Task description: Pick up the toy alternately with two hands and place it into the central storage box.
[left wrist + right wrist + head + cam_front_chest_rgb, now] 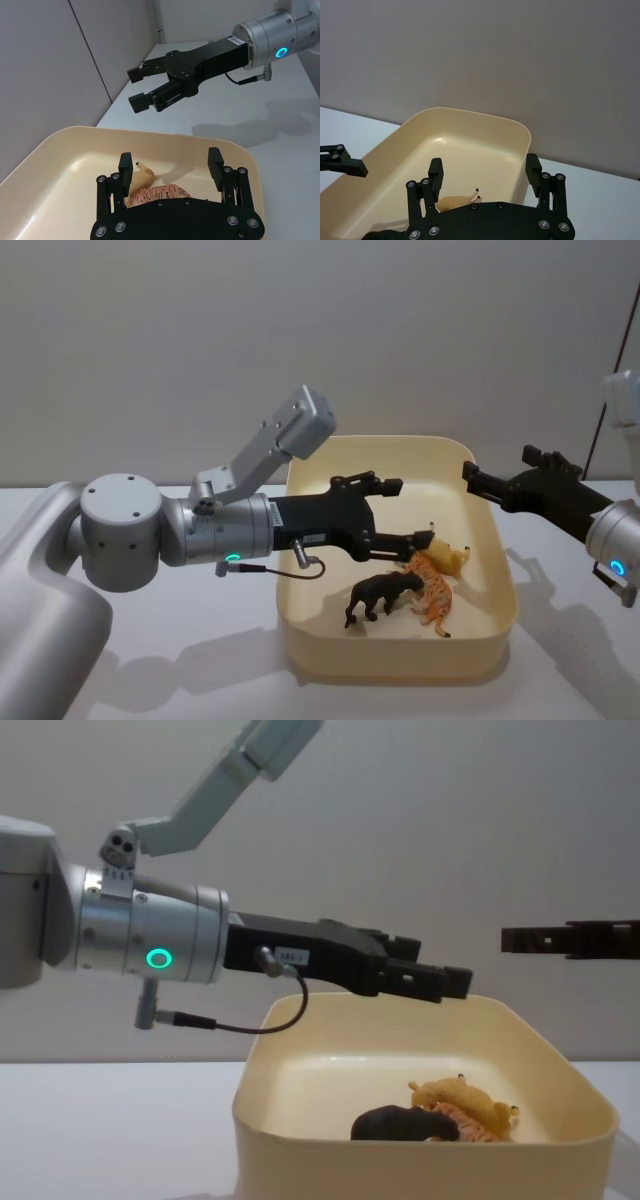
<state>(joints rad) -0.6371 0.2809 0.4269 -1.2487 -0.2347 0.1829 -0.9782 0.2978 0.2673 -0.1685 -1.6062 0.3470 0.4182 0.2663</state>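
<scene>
The cream-yellow storage box (pixel 400 665) holds three toy animals lying together: a black one (pixel 378 597), an orange striped tiger (pixel 432 595) and a yellow one (pixel 447 557). My left gripper (pixel 410 510) hangs open above the box's middle, just over the toys, with nothing between its fingers. In the left wrist view the yellow toy (pixel 142 176) and tiger (pixel 160 192) lie under the open left gripper (pixel 170 162). My right gripper (pixel 472 480) hovers open and empty above the box's right rim. From the chest, both the left gripper (pixel 440 978) and the right gripper (pixel 515 940) are above the box (pixel 420 1170).
The white table (pixel 170 660) stretches around the box on both sides. A plain grey wall stands behind. A thin cable (pixel 300 568) loops from the left wrist beside the box's left rim.
</scene>
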